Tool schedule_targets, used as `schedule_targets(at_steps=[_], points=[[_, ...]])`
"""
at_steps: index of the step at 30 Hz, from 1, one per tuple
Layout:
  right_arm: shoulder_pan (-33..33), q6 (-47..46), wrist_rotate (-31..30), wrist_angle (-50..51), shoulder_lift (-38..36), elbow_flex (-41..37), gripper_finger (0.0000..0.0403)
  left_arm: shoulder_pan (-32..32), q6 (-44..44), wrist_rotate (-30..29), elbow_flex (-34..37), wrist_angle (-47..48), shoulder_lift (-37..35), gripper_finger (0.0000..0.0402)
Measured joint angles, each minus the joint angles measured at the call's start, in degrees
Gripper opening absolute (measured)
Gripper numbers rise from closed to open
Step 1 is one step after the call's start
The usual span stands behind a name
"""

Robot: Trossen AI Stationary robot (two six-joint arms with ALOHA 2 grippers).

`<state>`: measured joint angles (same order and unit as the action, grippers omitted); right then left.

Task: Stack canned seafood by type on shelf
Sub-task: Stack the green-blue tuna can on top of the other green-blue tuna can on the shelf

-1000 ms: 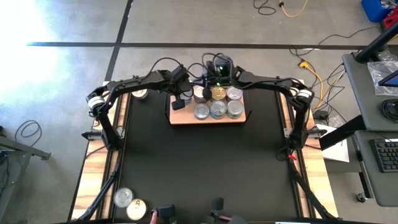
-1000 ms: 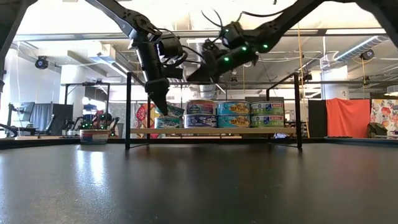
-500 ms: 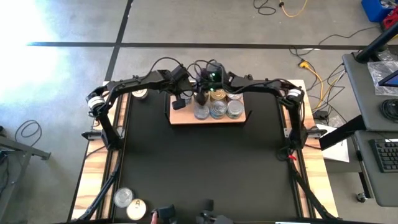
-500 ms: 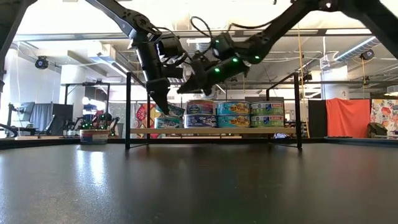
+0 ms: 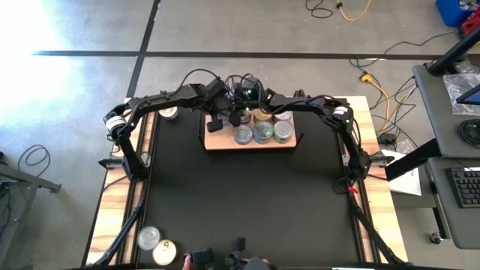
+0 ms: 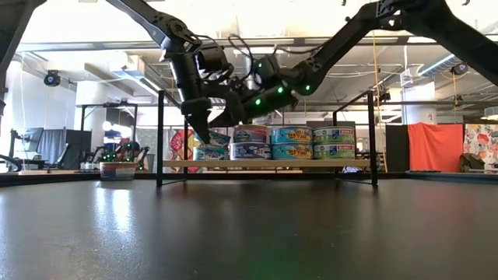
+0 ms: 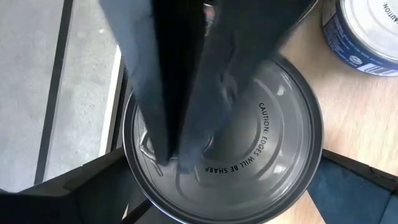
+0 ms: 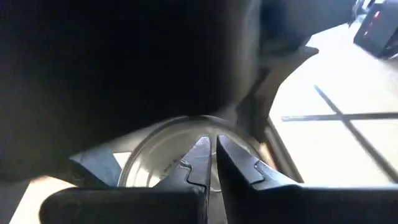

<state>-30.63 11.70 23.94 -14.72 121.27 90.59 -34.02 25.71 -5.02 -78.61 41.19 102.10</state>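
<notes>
The light-wood shelf (image 5: pixel 217 143) stands at the table's far middle and carries several tins (image 5: pixel 262 132) in stacks of two (image 6: pixel 292 142). At its left end a silver-lidded tin (image 7: pixel 267 130) sits tilted on another tin (image 6: pixel 208 153). My left gripper (image 5: pixel 215 124) points down over the tilted tin, with its fingers close together over the lid. My right gripper (image 8: pixel 213 155) is shut and reaches in from the right, with its tips on the same lid. My left gripper comes from above, pointing down. One finger (image 7: pixel 93 180) and the other (image 7: pixel 354 180) are close together over the tin's lid (image 7: pixel 134 168). The tin sits tilted on the tin below it (image 6: pixel 215 139). My right gripper's shut fingertips (image 7: pixel 180 155) rest on the tin's silver lid (image 8: pixel 161 158) near one edge. They slant down from the table's right side.
One loose tin (image 5: pixel 169 112) lies on the black tabletop at the far left. Two more (image 5: pixel 148 238) (image 5: pixel 165 253) lie at the near left corner. Black wire posts (image 6: pixel 160 136) (image 6: pixel 372 136) stand at the shelf's ends. The black tabletop (image 5: pixel 247 202) lies in front.
My right gripper has gone toward the table's left edge and down, along the shelf's back row to the tilted tin under my left gripper. Its fingers stay shut.
</notes>
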Motion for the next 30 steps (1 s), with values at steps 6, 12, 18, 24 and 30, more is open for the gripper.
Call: schedule_targets(at_steps=[6,12,18,24,30], points=[[0.34,-0.15,-0.15,-0.98,0.64,-0.33,0.0018,0.02,0.22,-0.19,0.02,-0.47,0.0,0.0398],[0.51,-0.21,-0.72,0.01,0.74,-0.19,0.0018,0.02,0.33,-0.42,0.11,-1.49,0.02,0.0398],[1.55,0.96,-2.95,2.12,-0.39,0.09,0.0018,0.02,0.28,-0.49,0.11,-1.23,0.02,0.0398],[2.09,3.57,-6.27,2.54,-0.78,0.07,0.0018,0.04,0.13,-0.44,0.11,-1.33,0.02,0.0398],[3.13,4.74,-8.58,6.03,-1.12,0.15,0.0018,0.09,0.44,-0.62,0.11,-1.05,0.02,0.0398]])
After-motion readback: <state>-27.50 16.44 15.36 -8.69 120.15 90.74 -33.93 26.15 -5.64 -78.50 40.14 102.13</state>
